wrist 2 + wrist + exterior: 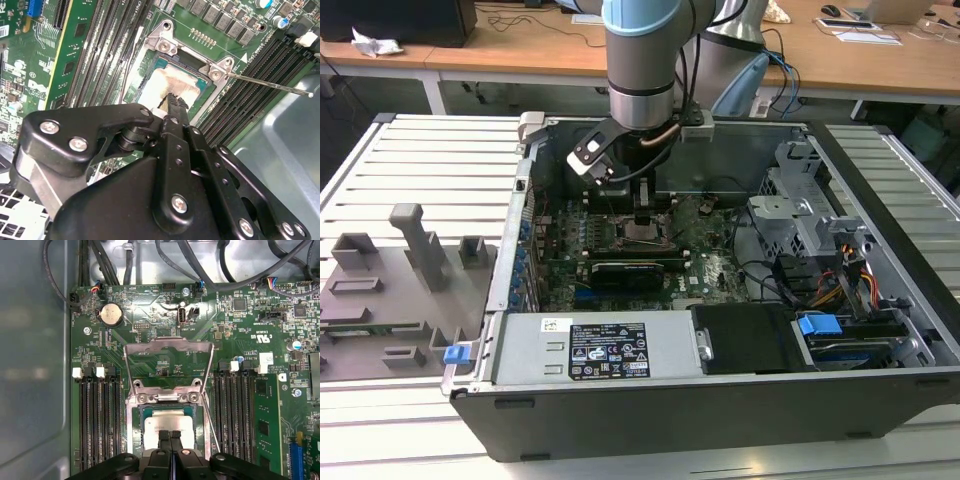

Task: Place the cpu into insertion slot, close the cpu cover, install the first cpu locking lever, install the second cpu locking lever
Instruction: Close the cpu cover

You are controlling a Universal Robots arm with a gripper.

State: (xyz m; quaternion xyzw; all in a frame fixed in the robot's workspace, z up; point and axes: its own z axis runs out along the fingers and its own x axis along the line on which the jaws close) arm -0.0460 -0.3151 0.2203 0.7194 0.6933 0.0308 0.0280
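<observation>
First wrist view: cpu [167, 421] lies in the slot [142, 412], closed gripper [170, 434] touching it; placing looks done, and the open cover [167, 345] wants swinging down.

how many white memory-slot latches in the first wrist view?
4 white latches: two on one side of the raised cpu cover, two on the other. More may be hidden at the slots' far ends.

A lab: open computer case [720, 410] on slatted metal bench [430, 170], wooden desks [520, 55] behind.

Little print is legible (the label [608, 352] carries only tiny marks).
</observation>
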